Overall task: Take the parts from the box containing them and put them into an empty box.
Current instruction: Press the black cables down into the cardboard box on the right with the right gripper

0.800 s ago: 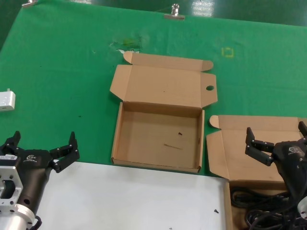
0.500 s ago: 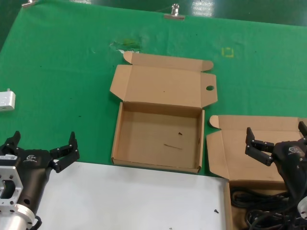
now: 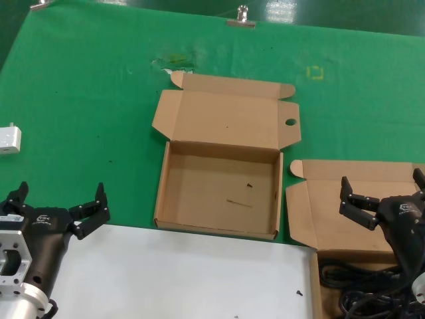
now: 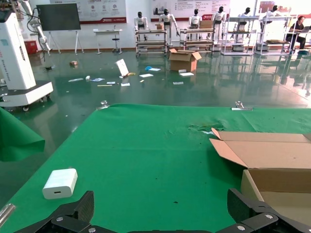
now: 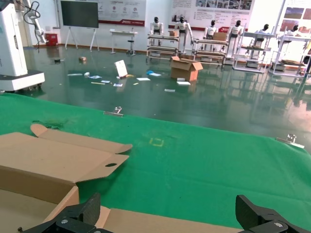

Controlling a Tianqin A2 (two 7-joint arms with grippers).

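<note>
The empty box (image 3: 167, 178) lies open in the middle of the green table, its lid folded back with a round hole (image 3: 291, 122) in the right flap; a dark speck marks its floor. At the right edge sits the box containing the parts (image 3: 302, 212), lid open. Black coiled power cords (image 3: 362, 292) show at the bottom right, partly hidden by my right arm. My right gripper (image 3: 384, 193) hovers open over that box's lid. My left gripper (image 3: 61, 198) hangs open at the lower left, above the green cloth, left of the empty box (image 4: 272, 179).
A white board (image 3: 179, 279) covers the near table edge between my arms. A white charger block (image 3: 8, 139) lies at the far left. Metal clips (image 3: 240, 18) pin the green cloth at the back edge. A small yellow square mark (image 3: 315, 72) sits behind the boxes.
</note>
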